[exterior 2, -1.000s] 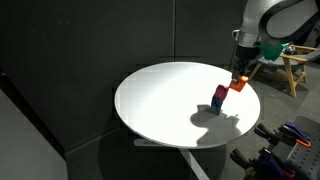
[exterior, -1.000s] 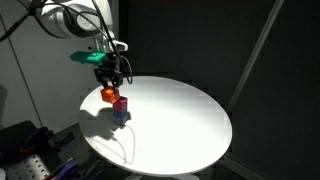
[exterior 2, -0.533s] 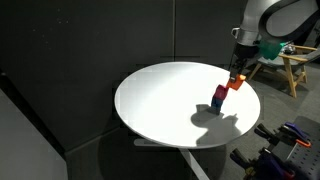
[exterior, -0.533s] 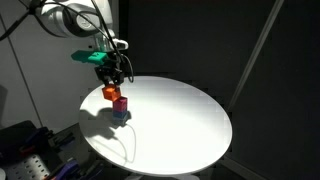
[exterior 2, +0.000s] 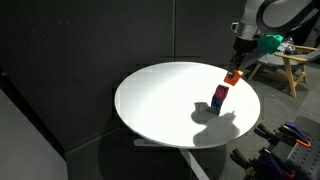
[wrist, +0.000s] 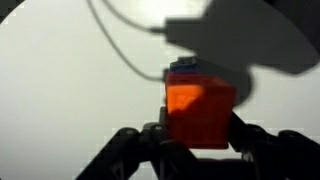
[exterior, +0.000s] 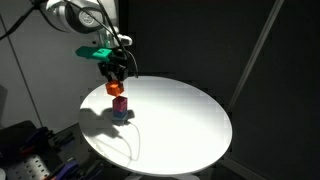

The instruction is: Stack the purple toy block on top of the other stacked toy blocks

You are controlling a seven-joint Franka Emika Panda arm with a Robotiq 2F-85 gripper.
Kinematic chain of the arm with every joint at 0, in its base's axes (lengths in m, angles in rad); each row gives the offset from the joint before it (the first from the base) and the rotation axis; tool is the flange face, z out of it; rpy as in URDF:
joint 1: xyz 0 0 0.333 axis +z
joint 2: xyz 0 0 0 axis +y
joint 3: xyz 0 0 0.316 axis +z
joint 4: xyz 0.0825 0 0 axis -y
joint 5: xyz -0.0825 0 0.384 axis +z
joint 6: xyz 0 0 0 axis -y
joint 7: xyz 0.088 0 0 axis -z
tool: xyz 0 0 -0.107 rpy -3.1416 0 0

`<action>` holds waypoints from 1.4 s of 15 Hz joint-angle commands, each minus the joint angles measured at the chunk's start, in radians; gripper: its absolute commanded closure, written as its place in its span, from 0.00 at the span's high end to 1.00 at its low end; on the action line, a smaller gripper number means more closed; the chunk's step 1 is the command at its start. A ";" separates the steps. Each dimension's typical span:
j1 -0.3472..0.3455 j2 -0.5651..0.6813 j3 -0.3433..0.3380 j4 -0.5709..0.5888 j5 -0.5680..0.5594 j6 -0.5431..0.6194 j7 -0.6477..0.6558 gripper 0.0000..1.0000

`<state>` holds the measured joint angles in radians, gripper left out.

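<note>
My gripper [exterior: 115, 82] is shut on the orange toy block [exterior: 115, 88]. It holds the block in the air just above the stack. The stack is a magenta-pink cube [exterior: 119, 103] on a dark blue cube [exterior: 120, 115], on the round white table [exterior: 190, 125]. In the other exterior view the gripper [exterior 2: 235, 70] holds the orange block [exterior 2: 232, 77] above and slightly right of the pink cube [exterior 2: 219, 93] and blue cube [exterior 2: 217, 104]. In the wrist view the orange block [wrist: 198, 112] fills the space between the fingers [wrist: 200, 140], with the stack top [wrist: 190, 68] behind it.
The table's edge [exterior: 100, 150] runs close to the stack. Dark curtains surround the table. A wooden stool [exterior 2: 296, 65] and equipment [exterior 2: 295, 135] stand beyond the table edge. The cable's shadow lies on the table [wrist: 120, 50].
My gripper has lifted the orange block upward and moved it slightly over the stack. The pink and blue cubes have not moved.
</note>
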<state>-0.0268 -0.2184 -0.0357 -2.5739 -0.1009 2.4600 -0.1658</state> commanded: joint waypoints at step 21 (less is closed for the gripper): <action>0.022 0.152 -0.001 0.165 0.025 -0.059 -0.150 0.30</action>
<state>-0.0013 -0.0818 -0.0353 -2.4421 -0.0891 2.4319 -0.2962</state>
